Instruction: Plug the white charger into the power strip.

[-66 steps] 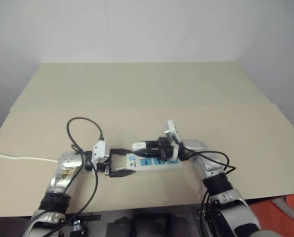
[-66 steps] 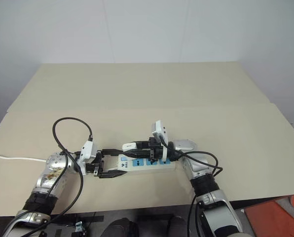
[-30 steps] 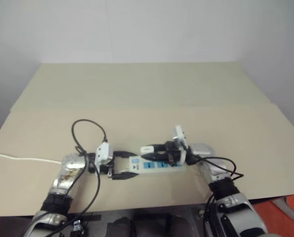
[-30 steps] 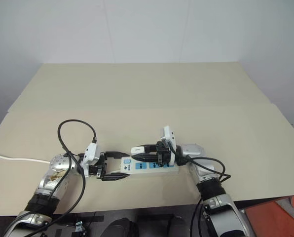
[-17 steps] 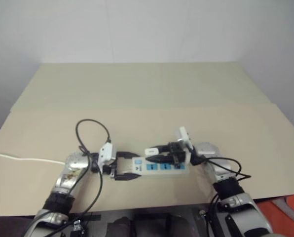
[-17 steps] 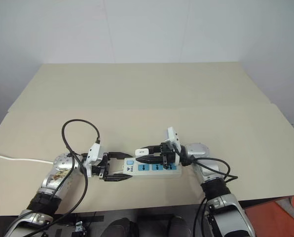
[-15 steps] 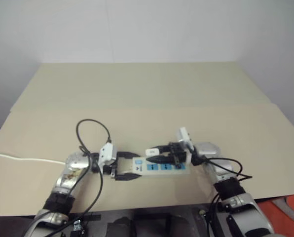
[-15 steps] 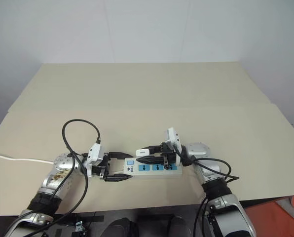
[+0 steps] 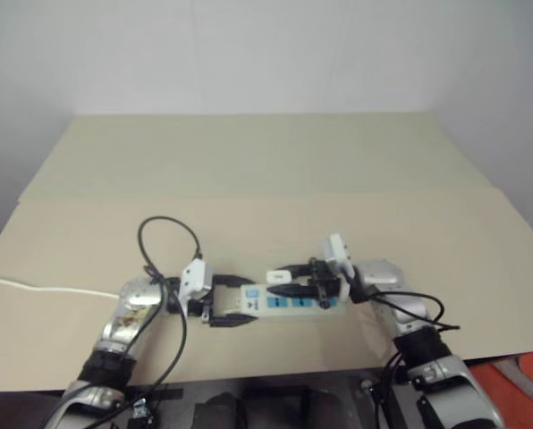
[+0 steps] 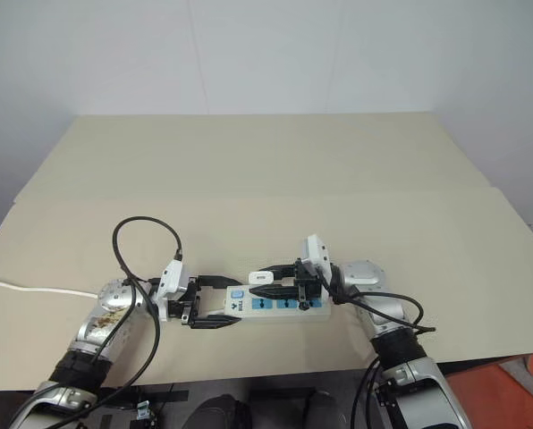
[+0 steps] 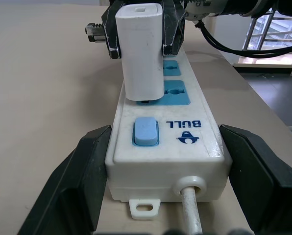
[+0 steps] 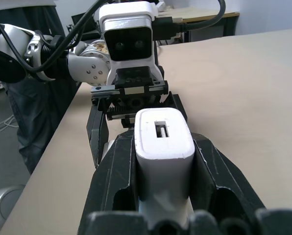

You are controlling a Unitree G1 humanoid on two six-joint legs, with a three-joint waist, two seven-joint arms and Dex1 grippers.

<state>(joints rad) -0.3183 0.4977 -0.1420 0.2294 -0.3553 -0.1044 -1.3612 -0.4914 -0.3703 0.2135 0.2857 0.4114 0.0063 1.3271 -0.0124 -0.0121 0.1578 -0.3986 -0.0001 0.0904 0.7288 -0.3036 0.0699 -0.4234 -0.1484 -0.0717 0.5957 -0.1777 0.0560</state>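
The power strip (image 10: 289, 305) lies flat near the table's front edge, blue outlet faces up. My left gripper (image 10: 233, 301) is shut on its switch end, one black finger (image 11: 85, 181) on each long side. The white charger (image 10: 261, 278) stands upright over the outlet nearest the blue switch (image 11: 145, 131). In the left wrist view the white charger (image 11: 142, 49) has its lower end against that outlet face (image 11: 173, 93), and its prongs are hidden. My right gripper (image 12: 163, 147) is shut on the charger from the strip's far end, its fingers (image 12: 119, 171) clamping both flat sides.
The strip's thin white cord (image 9: 34, 288) trails off to the left over the beige table (image 10: 266, 179). Black cable loops (image 10: 141, 223) rise from both wrists. The table's front edge (image 10: 249, 371) runs just below the strip. A wide stretch of table lies behind the strip.
My right gripper has sunk with the charger, from above the strip down onto the outlet beside the switch, and has rolled slightly. The left gripper keeps its hold on the strip.
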